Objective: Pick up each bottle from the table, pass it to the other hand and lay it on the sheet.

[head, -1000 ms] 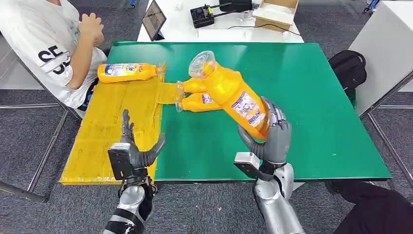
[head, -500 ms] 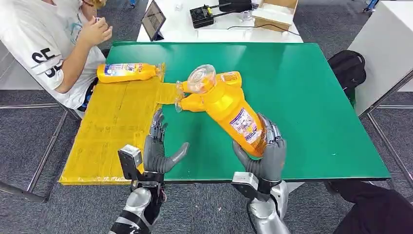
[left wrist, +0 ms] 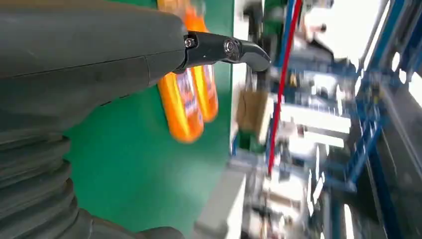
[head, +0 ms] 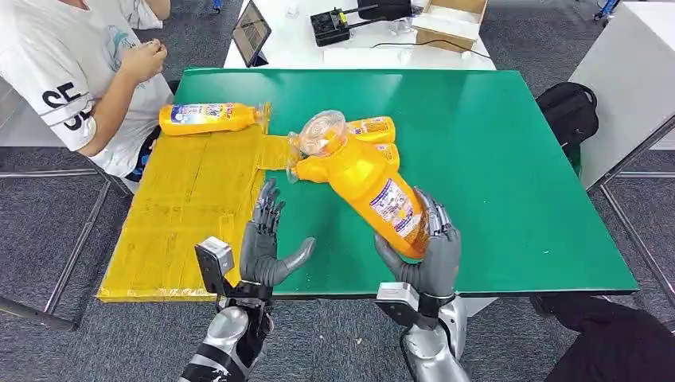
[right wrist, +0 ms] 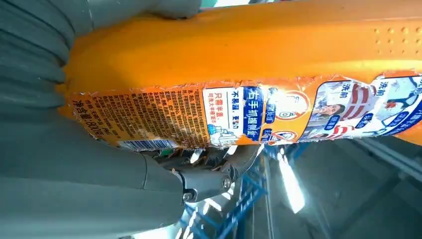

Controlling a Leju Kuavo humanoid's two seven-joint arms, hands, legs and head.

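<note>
L robot hand (head: 267, 243) raised, fingers spread, palm inward; R robot hand (head: 426, 251) wrapped round bottle (head: 370, 179).

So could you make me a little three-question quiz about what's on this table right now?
1. True or false: the right robot hand holds an orange bottle.
2. How many bottles lie on the yellow sheet? A) none B) one C) three
3. Fill in: the left robot hand is ___ (open or closed), holding nothing.

Key: 1. True. 2. B, the bottle on the sheet lies at its far end. 3. open.
</note>
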